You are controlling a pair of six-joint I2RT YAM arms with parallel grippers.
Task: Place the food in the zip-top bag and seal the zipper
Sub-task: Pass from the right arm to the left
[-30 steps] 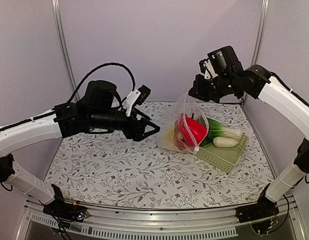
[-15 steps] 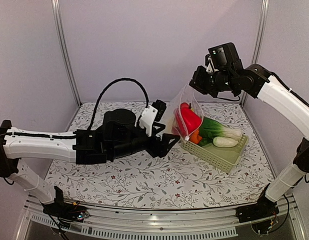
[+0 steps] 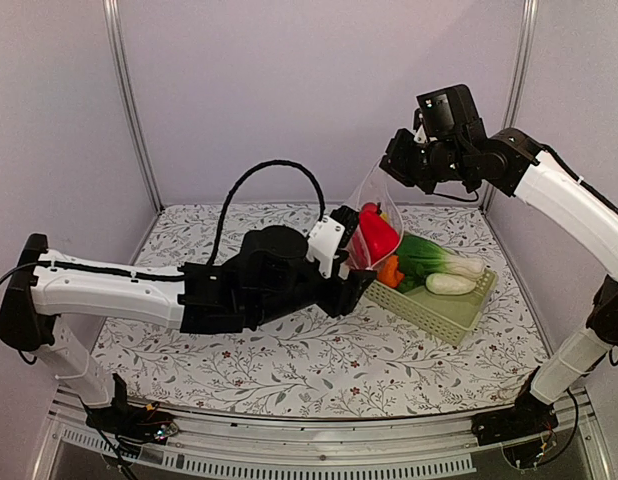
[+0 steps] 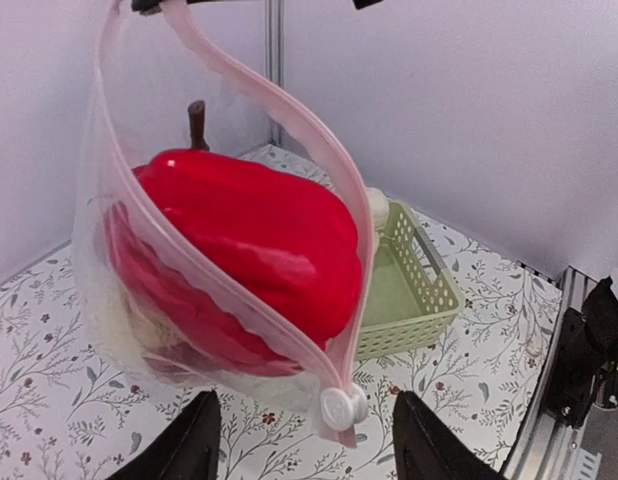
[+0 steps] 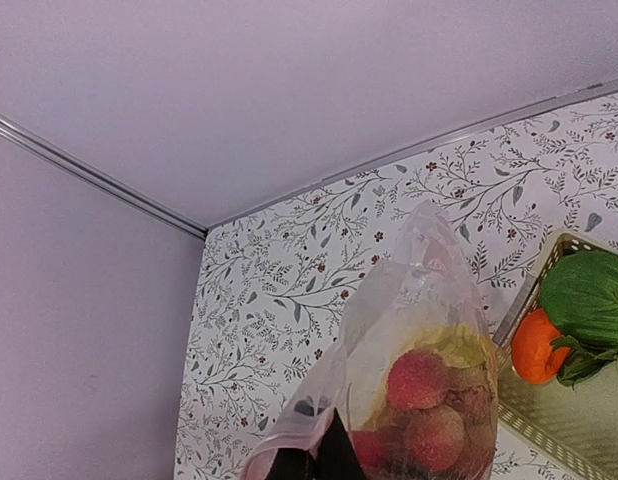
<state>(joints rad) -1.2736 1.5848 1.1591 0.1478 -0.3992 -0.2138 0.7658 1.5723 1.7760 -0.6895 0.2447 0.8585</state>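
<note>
The zip-top bag [image 3: 372,222] hangs in the air from its top corner, where my right gripper [image 3: 394,172] is shut on it [image 5: 311,462]. Inside it are a big red fruit [image 4: 251,248], small red-pink fruits [image 5: 421,388] and yellow cabbage [image 5: 451,345]. The zipper [image 4: 239,80] gapes as two pinkish strips that meet at a white slider [image 4: 343,407] at the low end. My left gripper [image 4: 309,450] is open just below the bag; the slider sits between its black fingers [image 4: 194,445], touching neither. An orange [image 3: 391,272] bell pepper lies in the basket.
The pale green slotted basket [image 3: 437,310] stands at the right on the flowered table, holding a leafy green vegetable [image 3: 437,255] and a white piece [image 3: 451,284]. The back wall is close behind the bag. My left arm stretches low across the table's middle.
My left arm has swung right and forward, from just left of the bag to just under the bag, and its jaws have narrowed a little. The right gripper has lifted the bag slightly.
</note>
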